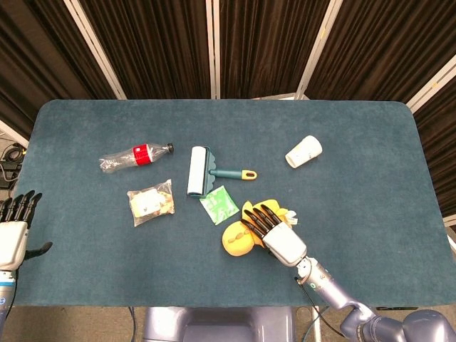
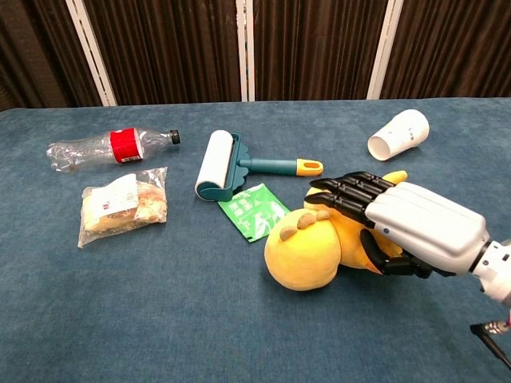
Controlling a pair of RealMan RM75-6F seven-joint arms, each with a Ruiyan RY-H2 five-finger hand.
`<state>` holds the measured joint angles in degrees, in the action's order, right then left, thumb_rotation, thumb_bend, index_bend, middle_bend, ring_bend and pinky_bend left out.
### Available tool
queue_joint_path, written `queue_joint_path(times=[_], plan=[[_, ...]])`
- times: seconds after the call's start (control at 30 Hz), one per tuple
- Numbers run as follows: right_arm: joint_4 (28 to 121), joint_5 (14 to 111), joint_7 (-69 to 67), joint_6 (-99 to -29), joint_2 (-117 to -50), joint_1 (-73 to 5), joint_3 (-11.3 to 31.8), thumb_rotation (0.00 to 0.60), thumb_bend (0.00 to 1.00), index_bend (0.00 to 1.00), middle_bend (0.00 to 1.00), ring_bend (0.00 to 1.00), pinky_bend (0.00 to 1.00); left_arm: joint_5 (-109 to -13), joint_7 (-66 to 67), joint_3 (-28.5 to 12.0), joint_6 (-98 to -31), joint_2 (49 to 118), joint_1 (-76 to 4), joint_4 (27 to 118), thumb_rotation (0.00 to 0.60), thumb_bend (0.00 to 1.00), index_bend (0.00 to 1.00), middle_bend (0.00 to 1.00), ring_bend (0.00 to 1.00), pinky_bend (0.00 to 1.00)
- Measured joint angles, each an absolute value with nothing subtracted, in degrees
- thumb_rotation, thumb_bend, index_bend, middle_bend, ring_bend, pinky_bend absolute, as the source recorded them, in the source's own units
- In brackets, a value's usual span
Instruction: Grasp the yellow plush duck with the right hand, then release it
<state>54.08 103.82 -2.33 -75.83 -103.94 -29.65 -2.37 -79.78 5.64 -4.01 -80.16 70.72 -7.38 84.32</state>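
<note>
- Head view: the right hand (image 1: 274, 234) reaches in from the near edge of the table (image 1: 356, 178), palm down, its arm running back to the lower right corner.
- Its dark fingers (image 1: 256, 219) lie side by side, stretched across the duck (image 1: 239, 239); whether they press into the plush cannot be told from here.
- The duck lies near the front middle of the table, just right of a green packet (image 1: 219, 204), its round head poking out left of the hand.
- The left hand (image 1: 14, 228) hangs off the table's left edge, fingers straight and slightly apart, holding nothing.
- Chest view: the right hand (image 2: 399, 227) comes in from the right, its back turned up.
- Fingers (image 2: 343, 191) extend together over the top of the duck (image 2: 307, 251), while the thumb (image 2: 383, 255) curls in against the duck's near side, so the body sits between them.
- The duck rests on the table (image 2: 160, 319), on its side, head towards the camera's left.
- Behind it lie a lint roller (image 2: 227, 169) and a tipped paper cup (image 2: 399, 133).
</note>
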Motion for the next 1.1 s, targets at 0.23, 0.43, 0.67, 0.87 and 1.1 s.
queue_joint_path(times=[0.23,0.43,0.67,0.87,1.1], plan=[[50.58,101.89,-2.82,-74.73,-105.49,-29.73,-2.28,0.6,1.0,0.0,0.0,0.0,0.0,-78.87,5.81,-4.19,-79.38,70.92,-7.61,83.93,0.6,0.1,0.0,0.0,0.0,0.0],[48.67,100.18,-3.03,-74.59,-105.87,-29.59,-1.53,0.6,1.0,0.0,0.0,0.0,0.0,-78.24,6.15,-4.29,-78.85,71.16,-7.8,83.64,0.6,0.1,0.0,0.0,0.0,0.0],[49.0,99.11,-2.49,-75.37,-105.1,-29.59,-0.64,0.6,1.0,0.0,0.0,0.0,0.0,-78.11,6.53,-4.23,-78.82,71.18,-7.83,83.9,0.6,0.1,0.0,0.0,0.0,0.0],[51.34,99.08,-1.18,-75.52,-103.8,-29.48,-1.25,0.6,1.0,0.0,0.0,0.0,0.0,-77.7,6.61,-4.26,-78.37,71.21,-7.97,83.8,0.6,0.1,0.0,0.0,0.0,0.0],[52.99,99.98,0.03,-75.51,-104.24,-28.41,-3.69,0.6,1.0,0.0,0.0,0.0,0.0,-77.18,6.31,-4.4,-77.88,71.32,-8.15,83.4,0.6,0.1,0.0,0.0,0.0,0.0]])
